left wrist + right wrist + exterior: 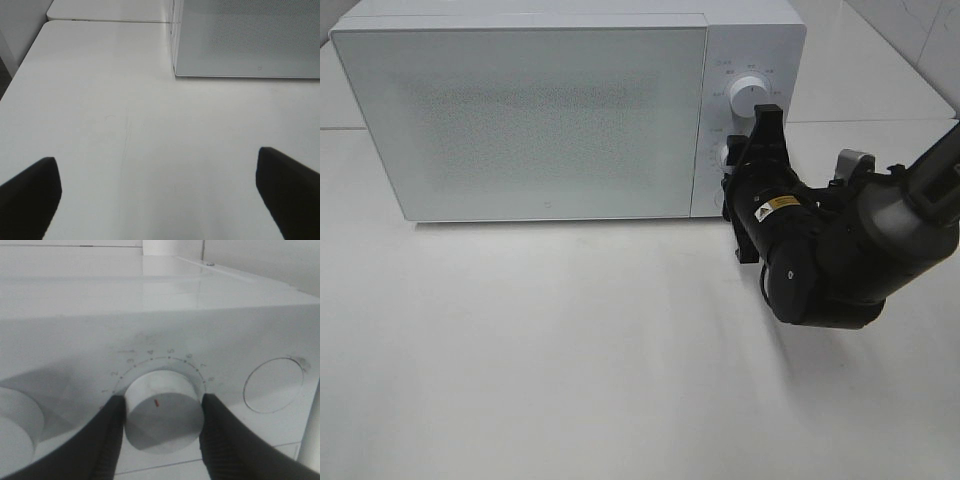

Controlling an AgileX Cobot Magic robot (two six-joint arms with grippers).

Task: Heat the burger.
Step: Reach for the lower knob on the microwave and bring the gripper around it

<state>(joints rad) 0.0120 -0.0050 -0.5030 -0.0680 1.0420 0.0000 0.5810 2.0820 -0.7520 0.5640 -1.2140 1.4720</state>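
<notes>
right gripper clamped on microwave knob, contact clear only in wrist view | left gripper apart above table

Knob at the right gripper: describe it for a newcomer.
White microwave, control panel right of the door, two white knobs stacked. It is the lower knob, ringed by numbers, with a red tick, pinched by the right gripper; the upper knob is free.

light: bright, even, diffuse from above | shadows: soft grey patch on counter beneath right arm, thin dark band under microwave | glare: pale sheen on microwave top, right wrist view | focus: left wrist fingers dark, blurred edges; knob slightly soft, dial numbers faint | whites washed out
</notes>
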